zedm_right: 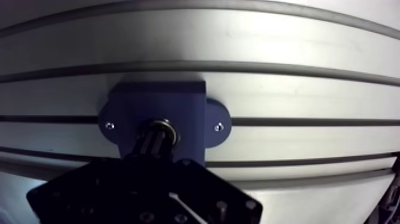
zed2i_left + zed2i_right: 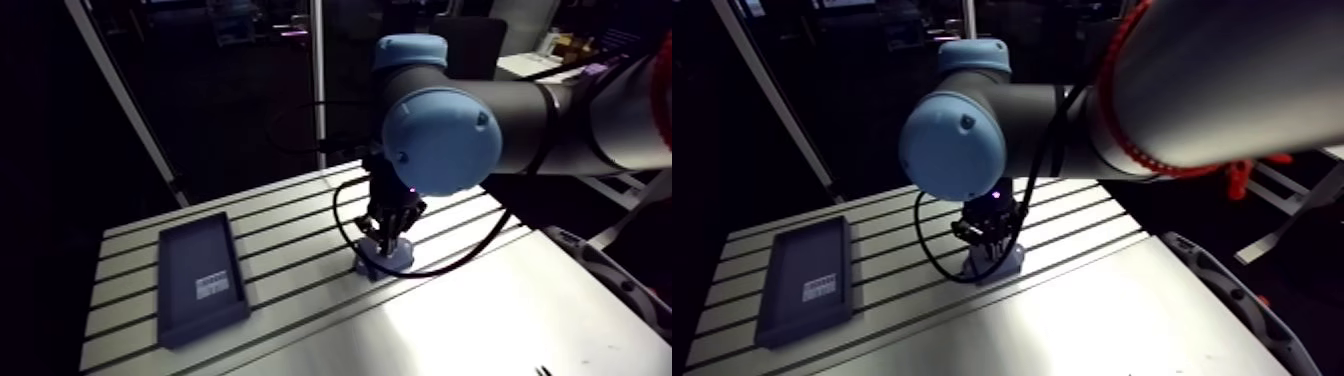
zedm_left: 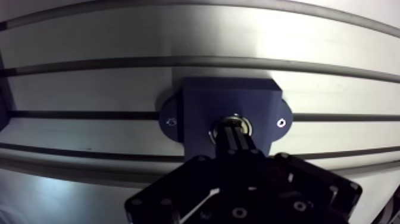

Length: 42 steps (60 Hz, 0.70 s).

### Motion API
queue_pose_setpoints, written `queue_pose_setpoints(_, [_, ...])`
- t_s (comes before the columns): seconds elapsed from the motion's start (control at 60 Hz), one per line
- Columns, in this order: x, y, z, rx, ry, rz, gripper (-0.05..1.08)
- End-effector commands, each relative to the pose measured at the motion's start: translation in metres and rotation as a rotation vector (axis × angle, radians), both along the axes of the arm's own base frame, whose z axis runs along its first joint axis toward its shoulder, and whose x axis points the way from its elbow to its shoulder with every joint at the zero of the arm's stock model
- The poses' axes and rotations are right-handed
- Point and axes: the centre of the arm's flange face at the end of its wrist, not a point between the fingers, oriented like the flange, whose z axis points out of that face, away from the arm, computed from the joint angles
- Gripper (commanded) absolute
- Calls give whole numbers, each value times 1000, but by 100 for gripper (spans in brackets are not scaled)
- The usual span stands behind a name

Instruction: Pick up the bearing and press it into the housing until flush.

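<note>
- The gripper (image 3: 233,130) comes straight down onto the blue housing (image 3: 202,101), as the wrist view shows.
- Its two fingers are squeezed tight together, with no gap to be seen between them. They are clenched, not wrapped around anything.
- The tips of the fingers sit right on the bearing (image 1: 168,127), a small shiny metal ring.
- The bearing is in the round hole in the middle of the housing. Only a thin bright edge of it peeks out around the finger tips, so I cannot tell if it is all the way in.
- The housing is a dark blue block with a rounded ear on each side. Each ear has one little screw (image 3: 281,123) in it.
- The housing lies flat on the silver table (image 3: 119,36), across one of its long dark slots.
- In the arm view a dark tray (image 2: 200,275) lies flat on the table too — well apart from the housing, off to one side.
- The tray has a small white label (image 2: 212,287) on it.
</note>
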Motion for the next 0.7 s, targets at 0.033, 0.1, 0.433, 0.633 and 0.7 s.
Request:
queue_pose_setpoints(0.033, [0, -2, 23, 13, 33, 5, 108])
queue_pose_setpoints(0.1, [2, -3, 30, 14, 36, 5, 107])
queue_pose_setpoints(0.433, [9, -8, 59, 4, 14, 6, 3])
queue_pose_setpoints(0.633, [6, -22, 141, 12, 39, 5, 0])
queue_pose_setpoints(0.7, [2, -26, 167, 3, 42, -17, 0])
